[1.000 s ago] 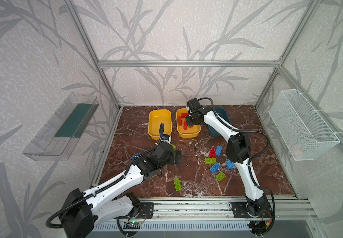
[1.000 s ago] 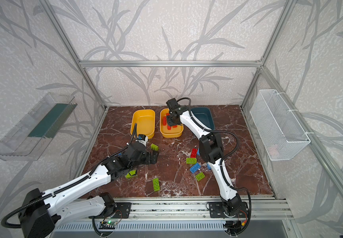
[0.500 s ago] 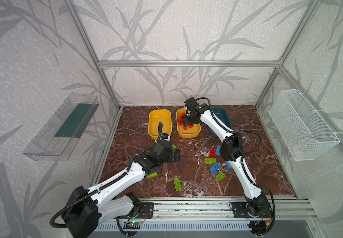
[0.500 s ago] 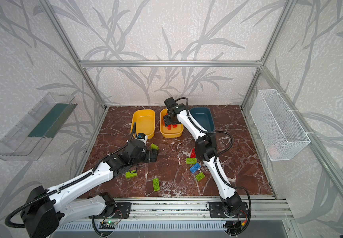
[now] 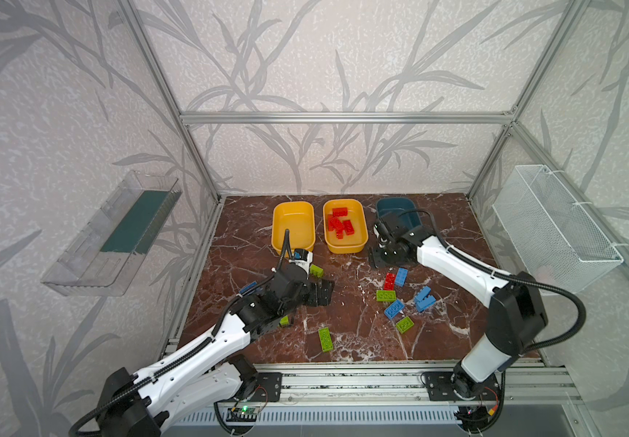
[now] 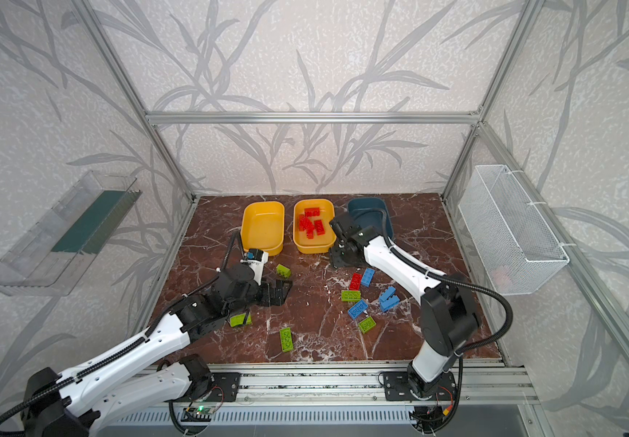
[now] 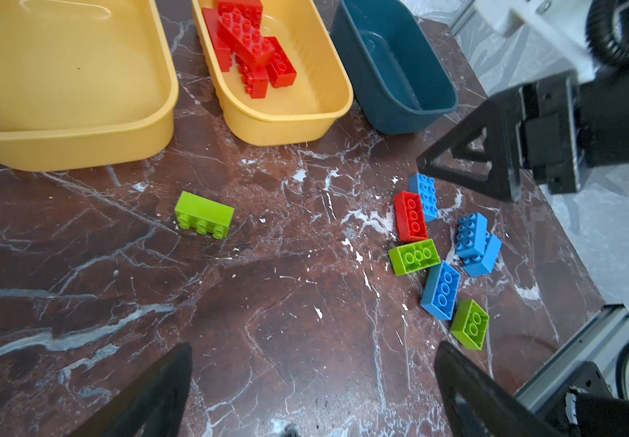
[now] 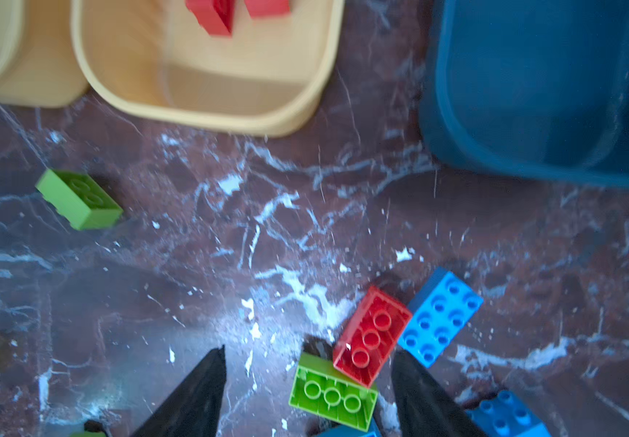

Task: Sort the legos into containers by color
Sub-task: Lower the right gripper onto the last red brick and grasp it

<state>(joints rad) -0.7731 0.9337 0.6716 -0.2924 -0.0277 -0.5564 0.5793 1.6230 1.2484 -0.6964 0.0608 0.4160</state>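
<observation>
The right hand (image 8: 309,350) is spread and empty, low over the surface (image 8: 229,246). The only loose red brick (image 8: 371,336) lies just ahead of its fingers. The left hand (image 7: 314,346) is also spread wide and holds nothing, near a green brick (image 7: 203,213).

Several red bricks (image 5: 339,225) lie in the middle yellow tub (image 5: 345,248). The other yellow tub (image 5: 293,221) and the teal tub (image 5: 396,206) look empty. The green ones and the blue bricks (image 5: 394,308) are all on the surface, so I judge that about one third is done.

The left arm stretches low from the front rail. The right arm rises to its elbow, then slopes down in front of the teal tub.
</observation>
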